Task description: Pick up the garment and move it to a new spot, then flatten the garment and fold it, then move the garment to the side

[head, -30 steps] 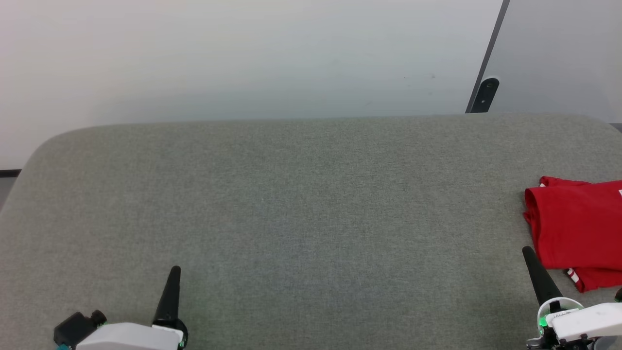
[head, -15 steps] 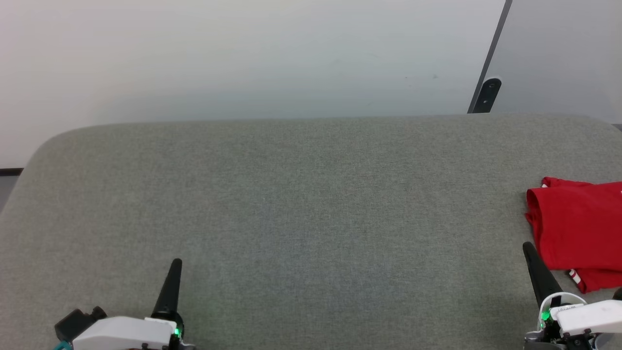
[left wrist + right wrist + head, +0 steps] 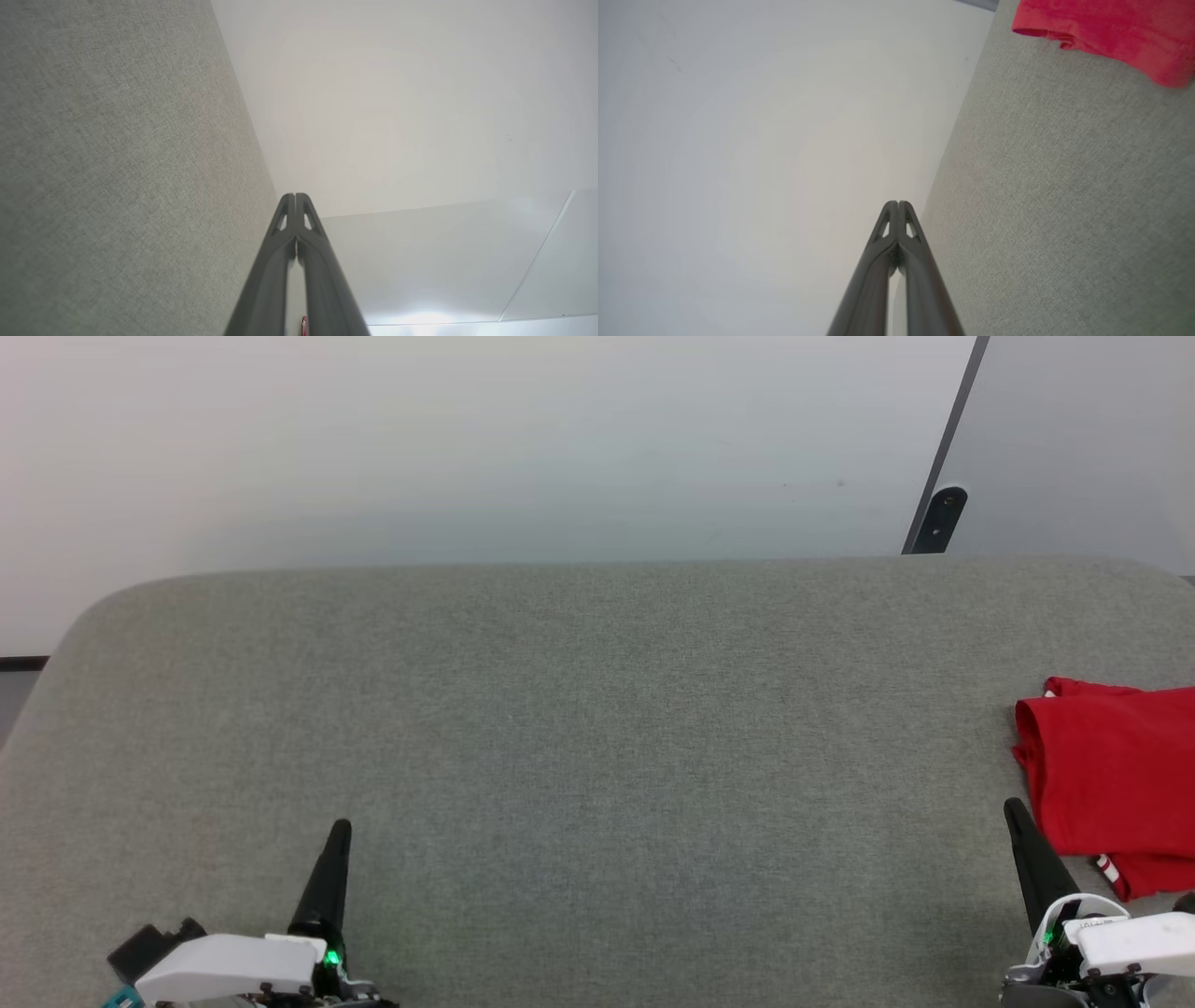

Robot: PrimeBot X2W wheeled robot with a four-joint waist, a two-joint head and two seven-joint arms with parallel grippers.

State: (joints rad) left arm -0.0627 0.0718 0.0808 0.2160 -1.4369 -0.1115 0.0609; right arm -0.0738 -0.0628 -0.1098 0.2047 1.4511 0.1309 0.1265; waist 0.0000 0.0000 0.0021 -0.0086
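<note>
Lying folded — garment (image 3: 1111,775), grey surface (image 3: 560,709), pale wall (image 3: 467,448)

- Garment (image 3: 1111,775): solid bright red, with a narrow red-and-white striped trim (image 3: 1105,867) at its near edge.
- Table cover (image 3: 597,728): muted grey-green, fine heathered weave, no print.
- Wall (image 3: 467,439): plain off-white, shading to pale grey.
- Panel (image 3: 1074,439), far right: light grey, with a dark grey edge strip (image 3: 944,439) and a black bracket (image 3: 936,521).
- Left gripper (image 3: 341,827): black fingers, white housing, small green light, teal fleck at the near left.
- Right gripper (image 3: 1011,807): black fingers, white housing, small green light.
- Skirting (image 3: 19,664), far left: black.
</note>
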